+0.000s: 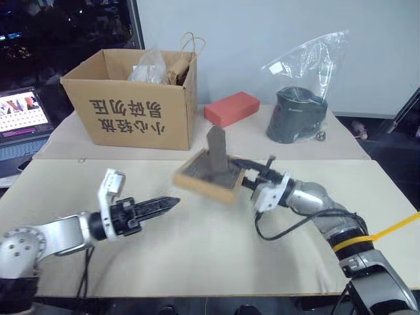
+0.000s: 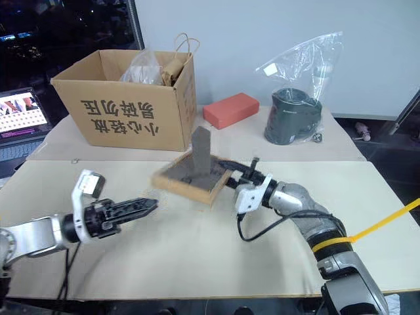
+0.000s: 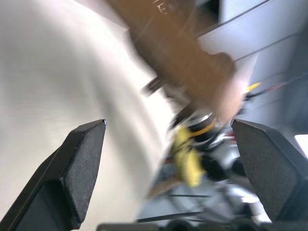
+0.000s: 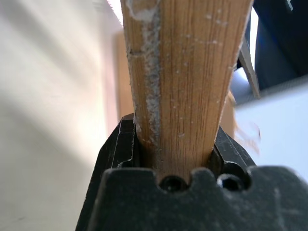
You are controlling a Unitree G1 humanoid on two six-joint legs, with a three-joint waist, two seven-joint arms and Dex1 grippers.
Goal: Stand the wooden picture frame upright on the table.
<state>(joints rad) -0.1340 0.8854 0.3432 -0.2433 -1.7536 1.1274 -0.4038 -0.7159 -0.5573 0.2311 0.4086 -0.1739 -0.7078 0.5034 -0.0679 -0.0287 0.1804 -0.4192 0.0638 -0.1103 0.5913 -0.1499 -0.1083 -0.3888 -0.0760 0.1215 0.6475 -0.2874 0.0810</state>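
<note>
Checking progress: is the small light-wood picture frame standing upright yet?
No. The light-wood picture frame lies roughly flat, dark back up, easel stand sticking upward, its edge clamped in the right pincer.

The wooden picture frame (image 4: 185,86) is seen as light, straight-grained wood, scuffed with whitish dust along one edge; its back (image 2: 197,176) is dark and matt. The counter (image 2: 197,243) is covered in a pale matt sheet. Plain brown cardboard forms the box (image 2: 131,111), glossy clear plastic wraps the dark pot (image 2: 292,118), and the fingers (image 3: 77,173) are rough matt black.
</note>
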